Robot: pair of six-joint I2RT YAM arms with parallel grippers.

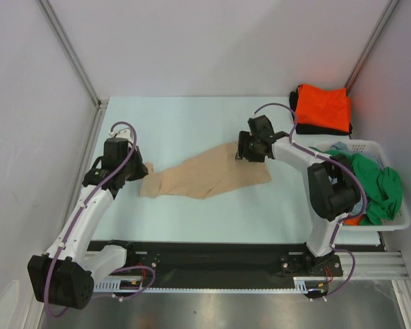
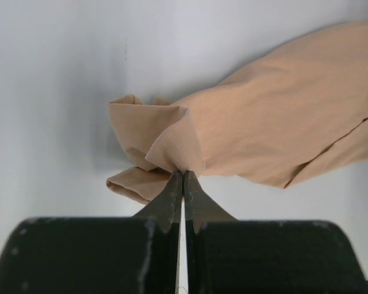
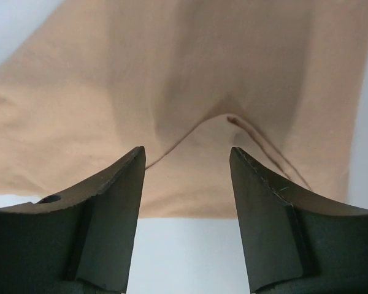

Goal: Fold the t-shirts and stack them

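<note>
The tan t-shirt (image 1: 205,177) lies stretched and rumpled across the middle of the table. My left gripper (image 1: 138,171) is shut on the shirt's bunched left end; in the left wrist view the closed fingertips (image 2: 183,176) pinch a fold of tan cloth (image 2: 270,135). My right gripper (image 1: 246,152) is open just above the shirt's right end; in the right wrist view its gripper (image 3: 187,160) straddles the tan cloth (image 3: 172,79) without holding it. A folded orange t-shirt (image 1: 322,107) lies on a folded black one (image 1: 322,129) at the far right corner. A green t-shirt (image 1: 378,186) and a grey-blue one (image 1: 340,147) sit in the basket.
The white plastic laundry basket (image 1: 397,223) stands at the right edge, next to my right arm. White walls enclose the table at the back and both sides. A black rail (image 1: 212,264) runs along the near edge.
</note>
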